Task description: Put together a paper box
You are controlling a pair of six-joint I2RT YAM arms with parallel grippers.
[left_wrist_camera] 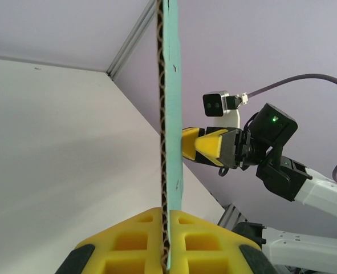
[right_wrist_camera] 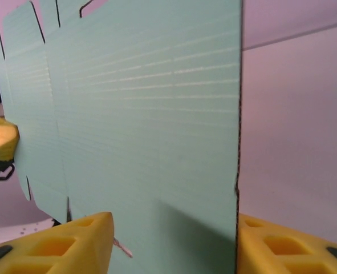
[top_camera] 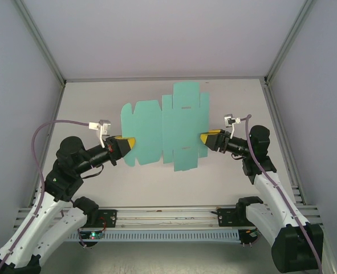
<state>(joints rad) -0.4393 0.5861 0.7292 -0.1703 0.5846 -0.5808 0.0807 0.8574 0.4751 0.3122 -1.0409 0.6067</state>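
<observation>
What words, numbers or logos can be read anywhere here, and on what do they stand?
None can be read.
The paper box sheet is plain teal, and the left claw and right claw are bare yellow.

smooth white table [top_camera: 157,185] surface

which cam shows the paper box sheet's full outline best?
Top external: the whole paper box is in frame, flaps and slots included, between the left gripper and the right gripper. Left wrist sees it edge-on, just a thin corrugated strip. Right wrist sees one face close up, with the outline cropped.
</observation>
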